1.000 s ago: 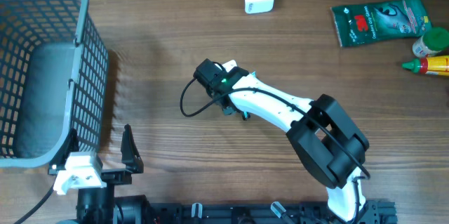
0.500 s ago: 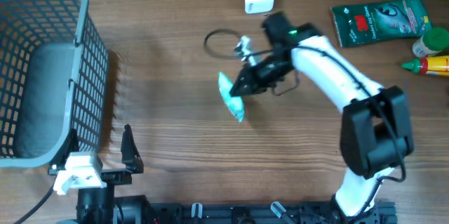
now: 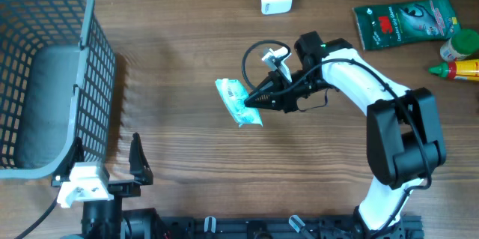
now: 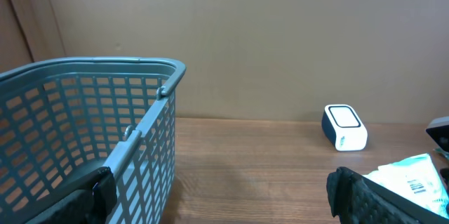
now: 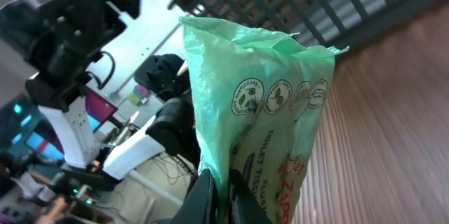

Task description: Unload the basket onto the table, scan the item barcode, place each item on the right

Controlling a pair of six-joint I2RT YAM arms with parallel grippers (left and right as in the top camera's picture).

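A grey-blue plastic basket [image 3: 86,22] with open lattice walls stood at the far left of the wooden table [image 3: 179,59], and a hinged handle lay folded along its rim. Well apart from it, in the top right corner, lay a flat dark green pouch [image 3: 404,22] with its printed face up. Just beside the pouch's right end were a green-capped container [image 3: 462,44] and, below that, a yellow bottle [image 3: 465,69] on its side with its green tip pointing left.
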